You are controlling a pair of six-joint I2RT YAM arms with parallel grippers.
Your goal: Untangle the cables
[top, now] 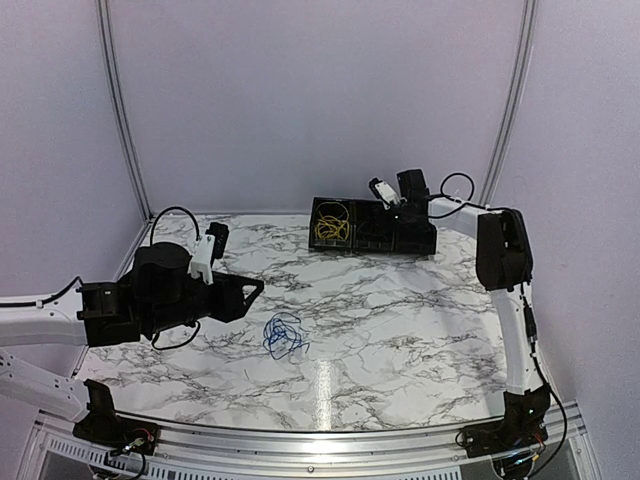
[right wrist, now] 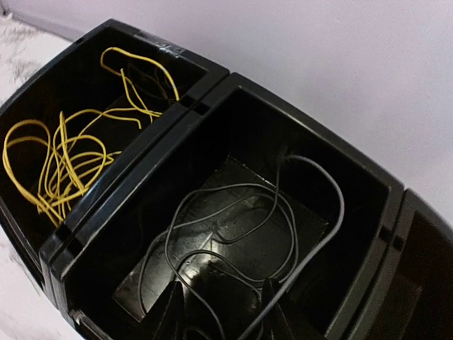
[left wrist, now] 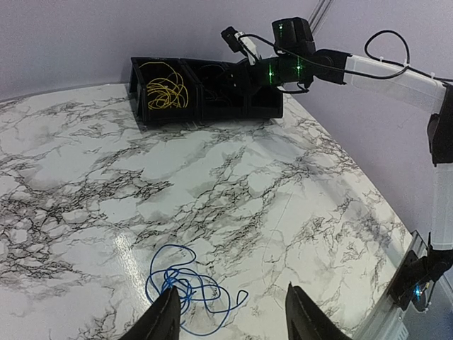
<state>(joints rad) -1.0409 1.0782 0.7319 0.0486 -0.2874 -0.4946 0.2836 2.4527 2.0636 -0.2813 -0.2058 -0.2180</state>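
Right wrist: grey cable (right wrist: pixel 342 209) between jaws.

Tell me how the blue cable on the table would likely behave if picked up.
Probably floppy: the blue cable lies in loose, irregular loops flat on the table, so it would likely sag and dangle. It looks thin, so likely light. Overlapping loops may snag and lift as one clump.

robot lab, marble-top table (top: pixel 400 340)
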